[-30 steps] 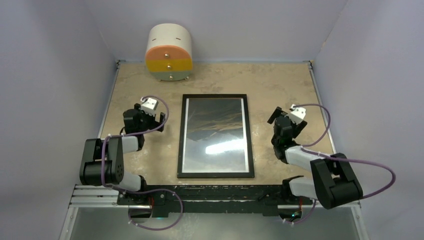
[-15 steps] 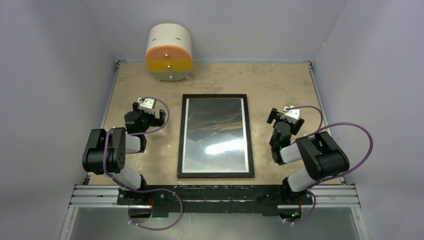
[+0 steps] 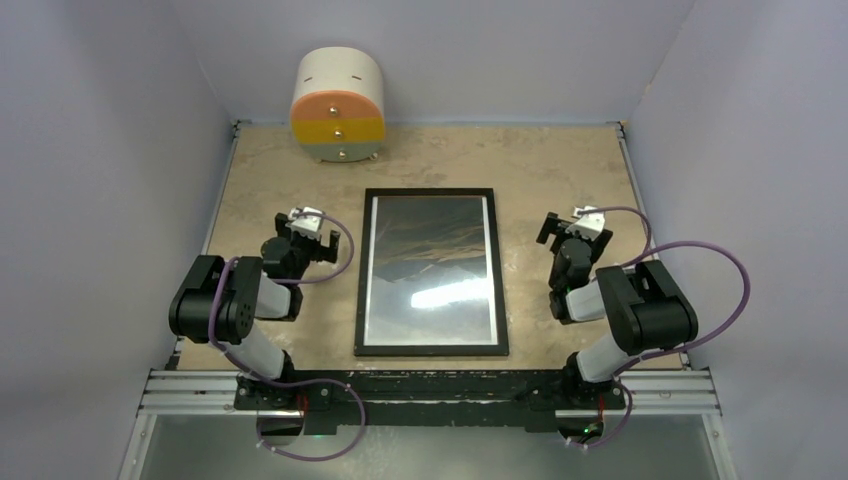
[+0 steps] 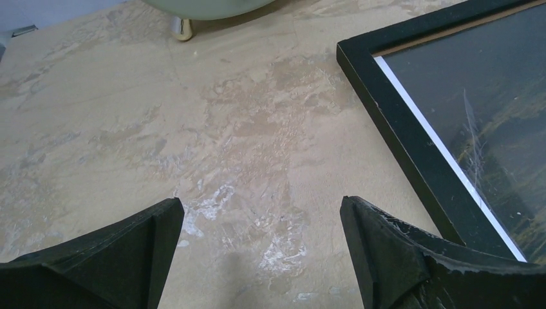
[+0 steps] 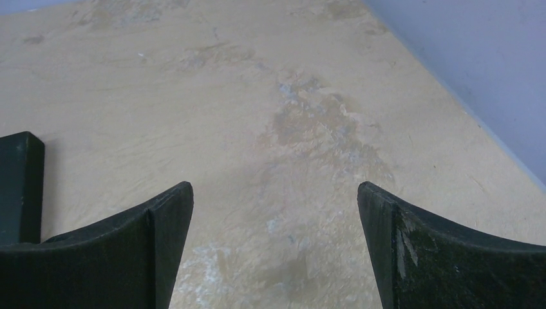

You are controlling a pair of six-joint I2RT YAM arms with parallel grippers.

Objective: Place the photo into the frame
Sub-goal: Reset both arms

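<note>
Because the photo lies flat inside the black frame at the middle of the table, the job looks done to me, likely why the left gripper and right gripper flank it empty, jaws spread wide.

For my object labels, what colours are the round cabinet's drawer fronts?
The cabinet drawers are orange, yellow and pale green, clearest in the top external view.

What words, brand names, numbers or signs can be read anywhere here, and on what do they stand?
None can be read.
The black frame, the dark landscape photo within it and the rounded drawer box with orange, yellow and green fronts show no writing.
The white block on the left wrist and the white block on the right wrist are too small to tell.
</note>
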